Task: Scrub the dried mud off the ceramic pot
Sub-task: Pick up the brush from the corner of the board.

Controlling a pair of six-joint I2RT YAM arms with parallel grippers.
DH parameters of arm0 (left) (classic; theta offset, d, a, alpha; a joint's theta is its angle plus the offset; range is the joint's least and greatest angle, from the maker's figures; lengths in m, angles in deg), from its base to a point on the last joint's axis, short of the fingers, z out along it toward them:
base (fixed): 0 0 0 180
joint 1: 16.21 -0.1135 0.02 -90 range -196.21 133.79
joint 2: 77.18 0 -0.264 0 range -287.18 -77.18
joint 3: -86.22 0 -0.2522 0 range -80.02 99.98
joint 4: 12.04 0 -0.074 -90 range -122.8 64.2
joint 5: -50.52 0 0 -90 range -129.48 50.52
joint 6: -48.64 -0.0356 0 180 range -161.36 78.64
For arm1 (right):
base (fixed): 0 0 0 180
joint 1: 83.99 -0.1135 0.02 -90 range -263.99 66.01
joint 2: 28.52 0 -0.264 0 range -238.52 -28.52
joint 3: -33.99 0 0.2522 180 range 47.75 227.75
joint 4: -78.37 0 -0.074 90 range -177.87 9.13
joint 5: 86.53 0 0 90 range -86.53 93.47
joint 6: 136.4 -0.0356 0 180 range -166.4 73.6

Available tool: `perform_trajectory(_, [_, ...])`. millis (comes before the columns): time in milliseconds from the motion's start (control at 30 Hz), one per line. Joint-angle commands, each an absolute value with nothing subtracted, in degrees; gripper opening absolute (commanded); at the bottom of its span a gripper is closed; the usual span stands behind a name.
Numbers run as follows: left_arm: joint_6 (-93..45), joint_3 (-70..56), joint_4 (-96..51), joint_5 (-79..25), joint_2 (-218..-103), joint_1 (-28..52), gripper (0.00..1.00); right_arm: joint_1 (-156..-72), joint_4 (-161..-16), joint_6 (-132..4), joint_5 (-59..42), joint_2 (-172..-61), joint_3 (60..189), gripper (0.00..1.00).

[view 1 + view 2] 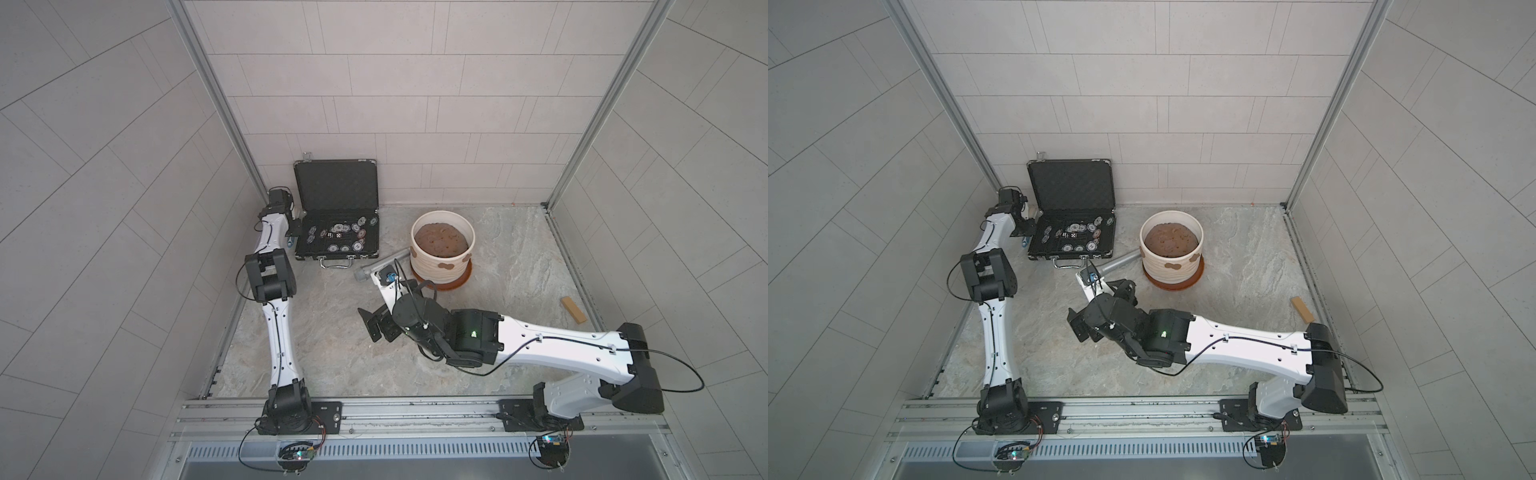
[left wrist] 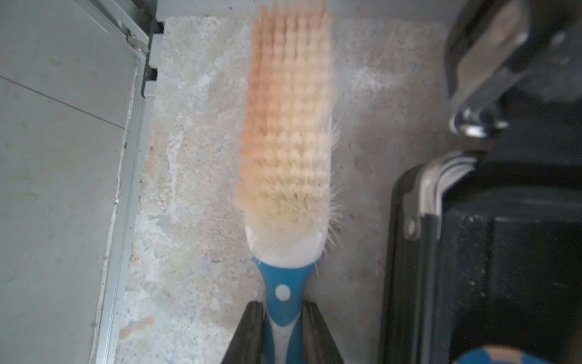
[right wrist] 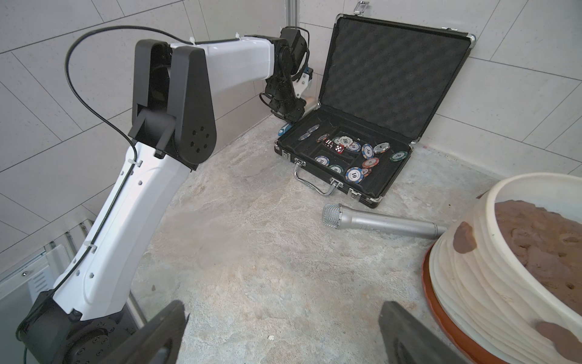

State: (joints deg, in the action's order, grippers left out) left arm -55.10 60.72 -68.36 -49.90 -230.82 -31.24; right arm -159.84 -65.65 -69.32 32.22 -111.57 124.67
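The cream ribbed ceramic pot (image 1: pixel 436 272) (image 3: pixel 472 283), full of brown soil, stands on a reddish saucer (image 1: pixel 462 284) at the back right of the floor. Small brown patches of dried mud (image 1: pixel 446 264) (image 3: pixel 464 238) sit on its wall facing the arms. Far from it, my left gripper (image 2: pixel 282 304) (image 1: pixel 294 230) reaches into the narrow gap between the left wall and the case. It is shut on the blue-and-white handle of a scrub brush (image 2: pixel 286 141), whose pale bristles face the wrist camera. My right gripper (image 3: pixel 283 307) (image 1: pixel 370 324) hangs open over bare floor, left and in front of the pot.
An open black case (image 1: pixel 332 257) with poker chips and dice stands against the back wall, beside the left gripper. A silver microphone (image 3: pixel 378 222) lies between the case and the pot. A wooden block (image 1: pixel 573 309) rests by the right wall.
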Motion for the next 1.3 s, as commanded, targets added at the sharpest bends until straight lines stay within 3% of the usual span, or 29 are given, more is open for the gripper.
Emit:
perform_trajectory(0, [-55.11,55.98,-76.95,-50.9,-229.63,-31.42,0.21,-160.1,-66.05,-69.4,33.13,-110.0,125.3,1.0])
perform_trajectory(100, [-54.48,50.61,-80.26,-49.58,-225.23,-32.11,0.17,-160.07,-66.66,-69.35,33.01,-109.16,124.72,1.0])
perform_trajectory(567, [-60.99,-3.72,-72.26,-42.04,-185.26,-39.69,0.17,-160.12,-68.36,-68.99,31.93,-106.47,122.86,1.0])
perform_trajectory(867, [-72.52,-18.52,-83.25,-31.26,-161.9,-38.89,0.17,-159.64,-71.32,-73.4,40.78,-102.4,117.11,0.99])
perform_trajectory(1067, [-75.7,-25.14,-87.58,-30.24,-152.9,-33.3,0.17,-152.3,-68.69,-88.25,37.48,-97.76,110.9,0.99])
perform_trajectory(1267, [-68.96,-25.53,-84.62,-32.75,-151.65,-16.55,0.17,-146.7,-67.83,-97.28,33.03,-92.7,105.07,0.99])
